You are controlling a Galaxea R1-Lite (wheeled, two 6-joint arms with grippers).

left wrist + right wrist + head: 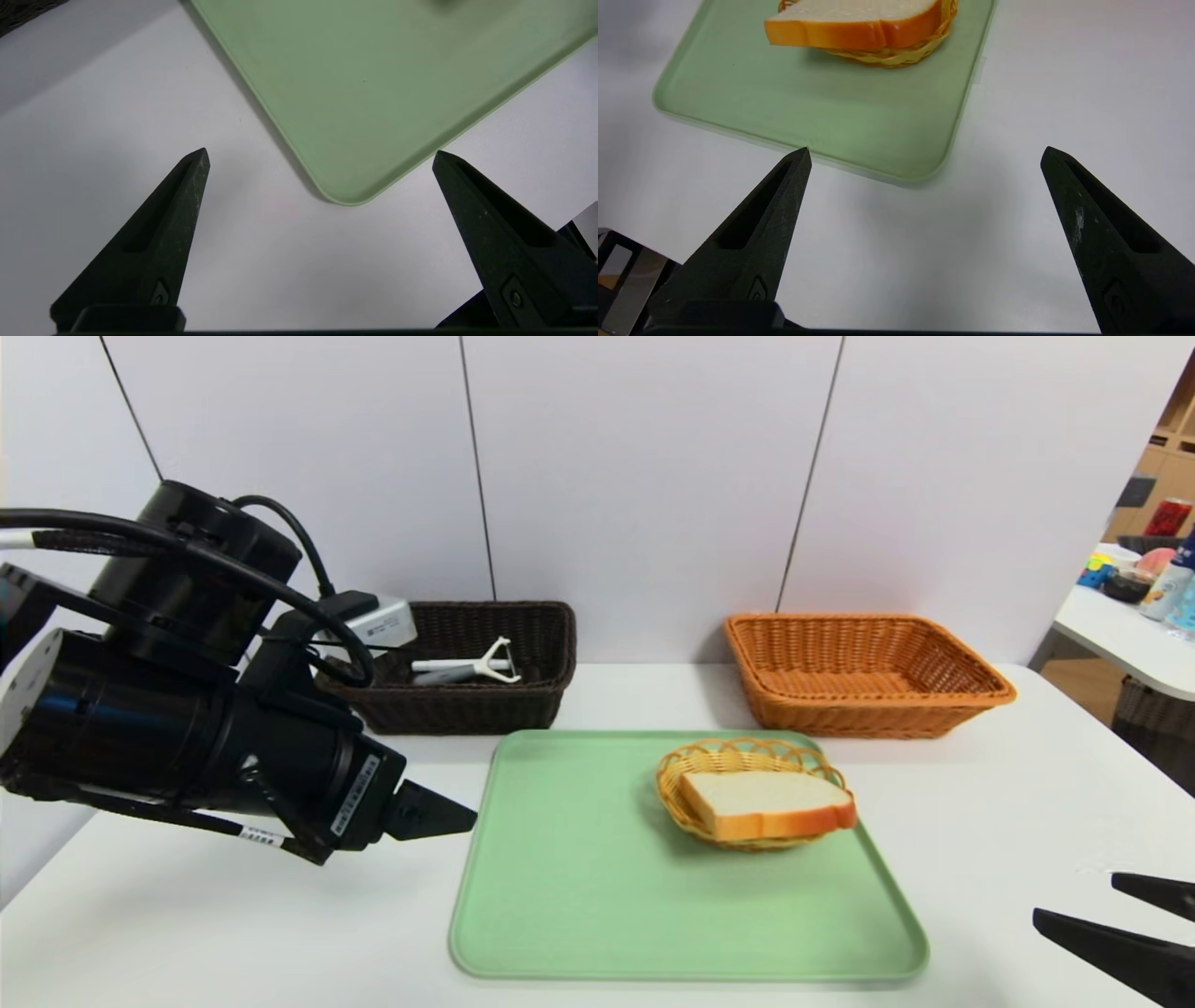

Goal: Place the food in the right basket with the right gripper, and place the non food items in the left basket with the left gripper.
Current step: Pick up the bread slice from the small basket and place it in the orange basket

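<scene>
On green tray (560, 915), bread slice (770, 803) in yellow basket (695, 756), writing unreadable

Background: white wall panels (644, 485) stand upright behind the white table (233, 933), separated by narrow dark seams. The panels adjoin the table's far edge. The tabletop is smooth, with soft shadows and diffuse highlights. Beyond the table's right edge, a second white table (1120, 639) carries a red can (1168, 517), a dark bowl (1128, 584) and a bottle (1172, 581). A dark woven basket (1153, 723) sits beneath it. Farther back: light wood shelving (1167, 467). Lighting: even, bright.
</scene>
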